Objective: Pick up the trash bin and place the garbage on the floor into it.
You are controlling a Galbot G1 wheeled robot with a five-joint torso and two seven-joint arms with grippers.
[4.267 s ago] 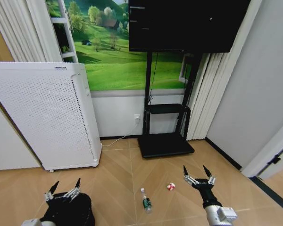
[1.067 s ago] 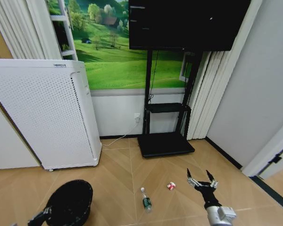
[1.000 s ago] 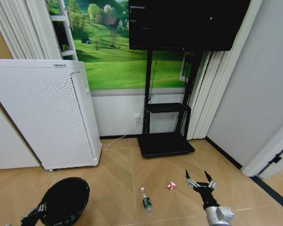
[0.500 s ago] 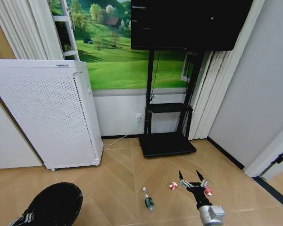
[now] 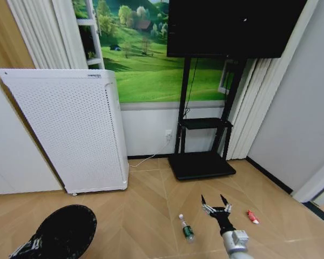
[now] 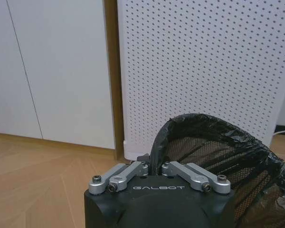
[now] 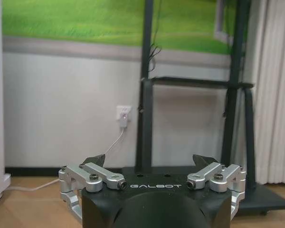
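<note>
Left gripper (image 6: 154, 167) clamping bin (image 5: 65, 231) rim, bin lifted left of bottle (image 5: 187, 229). Right gripper (image 5: 216, 207) spread wide, hovering just right of bottle. Red packet (image 5: 252, 216) lying further right. Advice: keep bin mouth upward, lower right gripper squarely over bottle.

One bin (image 5: 62, 232), one bottle (image 5: 187, 229), one red packet (image 5: 252, 216), one white appliance (image 5: 70, 129), two grippers: left (image 6: 154, 172), right (image 5: 216, 205).
</note>
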